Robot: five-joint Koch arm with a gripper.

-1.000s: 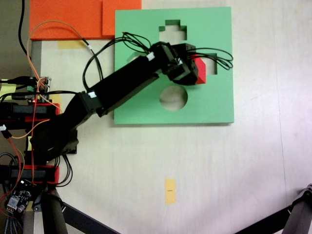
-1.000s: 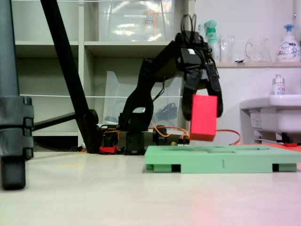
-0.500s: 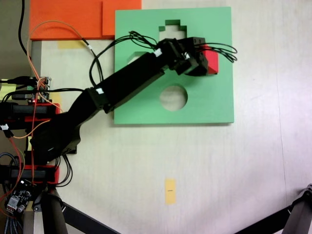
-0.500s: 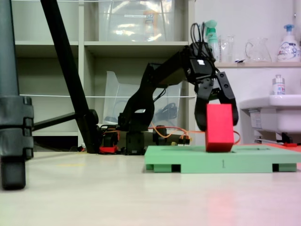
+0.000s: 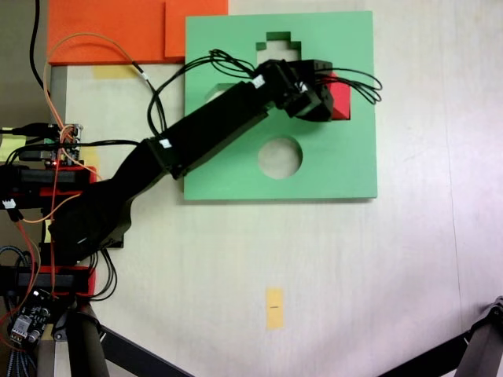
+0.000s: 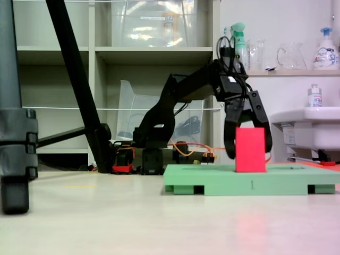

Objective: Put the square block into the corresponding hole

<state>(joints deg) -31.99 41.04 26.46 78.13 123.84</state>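
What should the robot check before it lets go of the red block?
1. Block over the right hole: ok. From above, the square block sits at the straight-sided square cutout, not the round hole or the stepped hole.
2. Block upright: ok. In the side view the block stands straight.
3. Block pushed fully down: not ok. Most of it sticks up above the green board.
4. Bottom of block inside the hole: cannot tell. The board's edge hides it.
5. Hand holding the block: ok. The hand has a finger on each side of the block, and they press on it.
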